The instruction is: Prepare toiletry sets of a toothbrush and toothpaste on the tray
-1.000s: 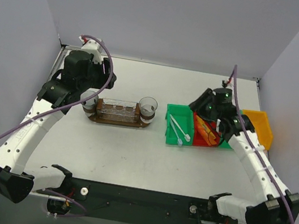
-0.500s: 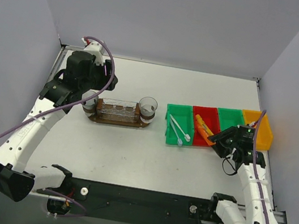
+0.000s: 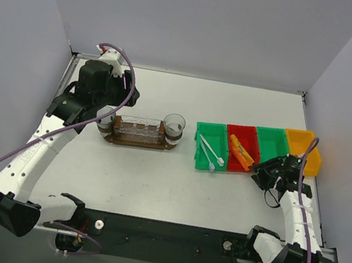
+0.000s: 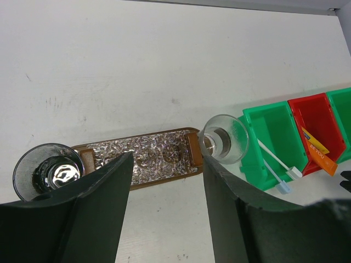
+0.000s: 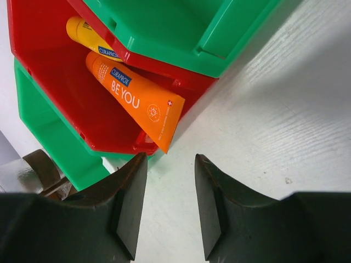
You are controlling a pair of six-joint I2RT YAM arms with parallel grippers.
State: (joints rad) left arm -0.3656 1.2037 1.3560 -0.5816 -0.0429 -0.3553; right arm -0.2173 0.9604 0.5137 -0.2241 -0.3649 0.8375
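Top external view: the tray (image 3: 136,140) lies on the white surface (image 3: 154,182) left of centre, with a clear cup at its left end (image 3: 105,120) and another at its right end (image 3: 174,125). To the right stands a row of four bins – a green bin (image 3: 201,150), a red bin (image 3: 253,141), a second green bin (image 3: 271,142) and a yellow bin (image 3: 301,142). Two white toothbrushes (image 3: 210,153) lie slantwise in the first green bin. The orange toothpaste tubes (image 3: 241,152) lie in the red bin.

The left gripper (image 4: 167,159) hangs above the tray's left part. In the left wrist view its jaws stand well apart with nothing between them; the tray's crinkled silvery middle shows through the gap, and the left cup sits just beside one finger (image 4: 98,208).

The right gripper (image 3: 265,173) sits low on the near side of the bins, by the red and second green ones. In the right wrist view its jaws are parted with only bare surface between them – they hold nothing. One tube (image 5: 137,101), printed "BE YOU", rests slanted in the red bin with its flat end jutting over the rim, just ahead of the jaws and not between them. A second tube (image 5: 82,33) lies deeper in the same bin, beside the first.
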